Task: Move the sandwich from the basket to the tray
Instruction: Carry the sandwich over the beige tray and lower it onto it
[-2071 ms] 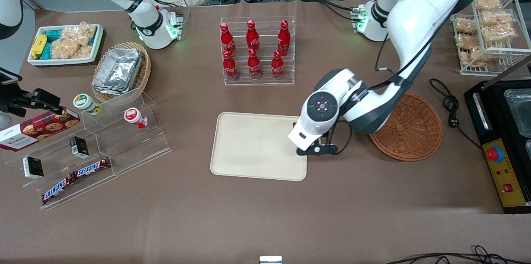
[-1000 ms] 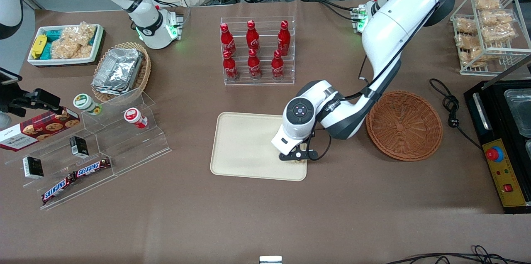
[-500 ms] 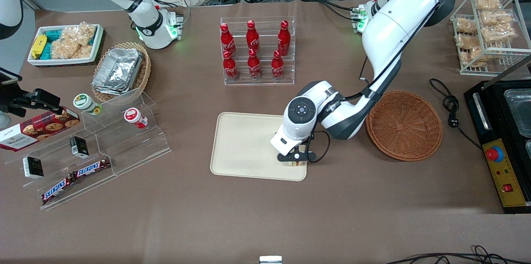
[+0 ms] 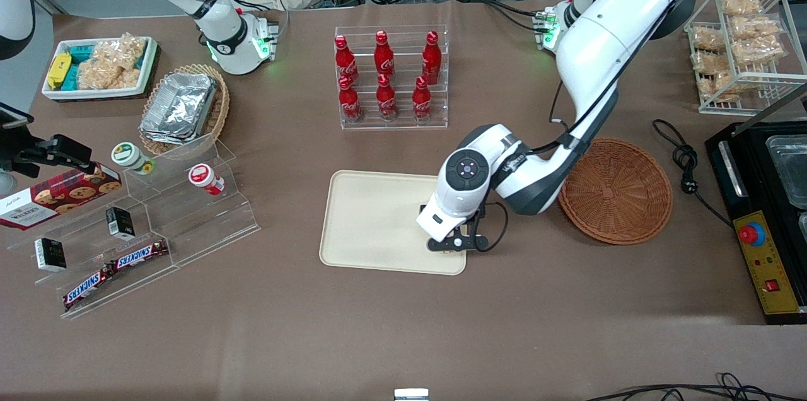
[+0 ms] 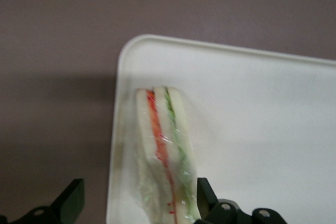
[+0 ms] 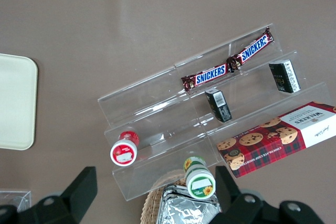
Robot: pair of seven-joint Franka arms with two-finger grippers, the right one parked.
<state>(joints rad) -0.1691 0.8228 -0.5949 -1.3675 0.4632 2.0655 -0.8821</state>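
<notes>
The sandwich, a wrapped wedge with pale bread and red and green filling lines, lies on the cream tray close to its rounded corner. My gripper is open just above it. One finger stands beside the wrap and the other hangs wide of it over the tray's rim. In the front view the gripper hovers over the tray at its corner nearest the round reddish-brown basket. The wrist hides the sandwich there. Nothing shows in the basket.
A clear rack of red bottles stands farther from the camera than the tray. A stepped acrylic shelf with snacks lies toward the parked arm's end. A black appliance, a cable and a white wire rack lie toward the working arm's end.
The gripper moved from the tray's edge beside the basket to over the tray's corner nearest the camera. In the last half second it shifted slightly back toward the basket.
</notes>
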